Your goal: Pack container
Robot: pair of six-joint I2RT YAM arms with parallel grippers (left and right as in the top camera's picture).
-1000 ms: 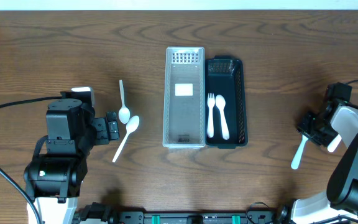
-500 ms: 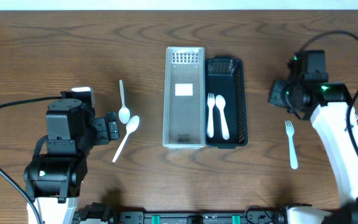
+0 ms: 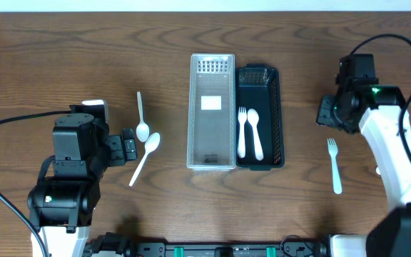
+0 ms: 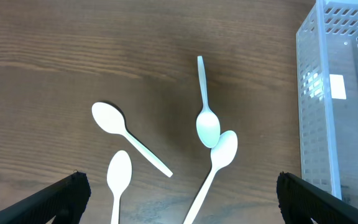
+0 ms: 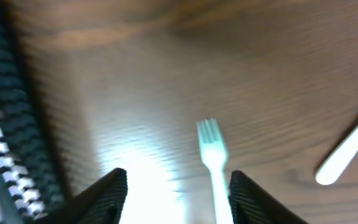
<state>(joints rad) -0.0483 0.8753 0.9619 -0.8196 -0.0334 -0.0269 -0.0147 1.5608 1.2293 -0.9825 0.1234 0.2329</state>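
The black container (image 3: 259, 118) lies mid-bench, long and mesh-walled, its side touching a clear tray (image 3: 211, 112) on its left. Inside it a white fork (image 3: 242, 132) and a white spoon (image 3: 255, 133) lie side by side.

My right pincer (image 5: 179, 196) stands parted and grips nothing; a loose fork (image 5: 213, 162) lies on the bench (image 3: 84, 43) beneath it. That view is smeared, and I cannot name the pale handle (image 5: 347, 149) at its right edge.

My left pincer (image 4: 188, 202) is spread wide and empty, with only the tips showing. Its camera sees four loose spoons (image 4: 129, 142). The overhead shows just two, the others hidden under my left arm (image 3: 73, 171).
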